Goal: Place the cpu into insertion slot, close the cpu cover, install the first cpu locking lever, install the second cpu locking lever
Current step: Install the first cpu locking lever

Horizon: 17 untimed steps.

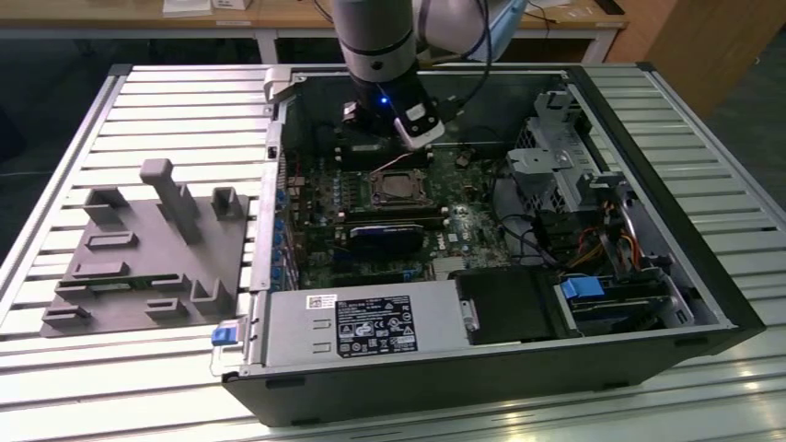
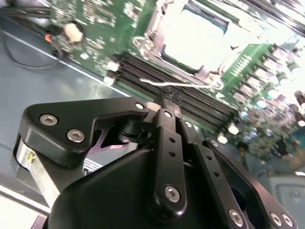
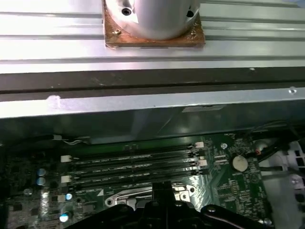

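fingers pinched shut at the socket's edge

exterior view: my gripper (image 1: 411, 145) hangs inside the open case (image 1: 724, 304), above the green board. the insertion slot (image 1: 396, 189) lies near, at about 6 o'clock from my tips, with a silvery rim and a grey centre. at 9 o'clock from the case stands a grey fixture (image 1: 147, 239). the power supply (image 1: 294, 322), at 6 o'clock from the slot, wears a black label (image 1: 375, 324) with white print and symbols, and i leave that print unread.

second wrist view: my gripper (image 2: 167, 101) is pinched together at the tips, and i see nothing between them. just past the tips run the memory slots (image 2: 157, 76). beyond those the cpu (image 2: 193, 36) lies flat in the slot, pale top up, with the cpu cover (image 2: 153, 33) framing it. i judge the cover to be down. a thin pale locking lever (image 2: 188, 85) lies across my line just ahead of the tips, its long axis at a slant to the memory slots. whether i touch it i cannot tell.

first wrist view: my gripper (image 3: 162, 193) sits over the rim of the insertion slot (image 3: 126, 195), with the memory slots (image 3: 133, 160) beyond it and then the case wall.
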Available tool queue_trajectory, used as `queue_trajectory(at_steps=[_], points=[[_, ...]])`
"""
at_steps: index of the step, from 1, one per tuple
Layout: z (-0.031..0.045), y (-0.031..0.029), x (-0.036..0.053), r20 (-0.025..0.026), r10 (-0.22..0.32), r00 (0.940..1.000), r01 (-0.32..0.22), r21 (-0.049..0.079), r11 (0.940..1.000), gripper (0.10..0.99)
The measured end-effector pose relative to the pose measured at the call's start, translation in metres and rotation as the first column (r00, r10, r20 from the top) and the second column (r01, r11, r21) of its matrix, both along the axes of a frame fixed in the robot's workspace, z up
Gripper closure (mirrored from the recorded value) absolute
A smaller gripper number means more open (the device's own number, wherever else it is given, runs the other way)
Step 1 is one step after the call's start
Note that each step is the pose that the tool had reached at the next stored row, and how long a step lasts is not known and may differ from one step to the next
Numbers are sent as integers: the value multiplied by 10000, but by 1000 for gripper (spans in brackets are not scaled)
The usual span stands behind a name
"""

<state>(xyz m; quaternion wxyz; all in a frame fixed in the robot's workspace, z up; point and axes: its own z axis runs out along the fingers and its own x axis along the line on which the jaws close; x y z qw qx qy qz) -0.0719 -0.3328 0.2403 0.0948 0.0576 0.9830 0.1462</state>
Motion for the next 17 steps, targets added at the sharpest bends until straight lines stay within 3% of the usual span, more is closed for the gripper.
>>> queue_trajectory(at_steps=[1,3,5,7,17], points=[[-2,0,-1,140,-2,9999,2,-30,10000,984],[-10,1,-5,349,-4,9994,7,-86,10000,984],[-24,0,-15,450,-33,9990,39,-144,9999,984],[-43,0,-28,475,-131,9988,140,-173,9998,984],[-139,14,-82,476,-529,9975,538,-180,9984,984]])
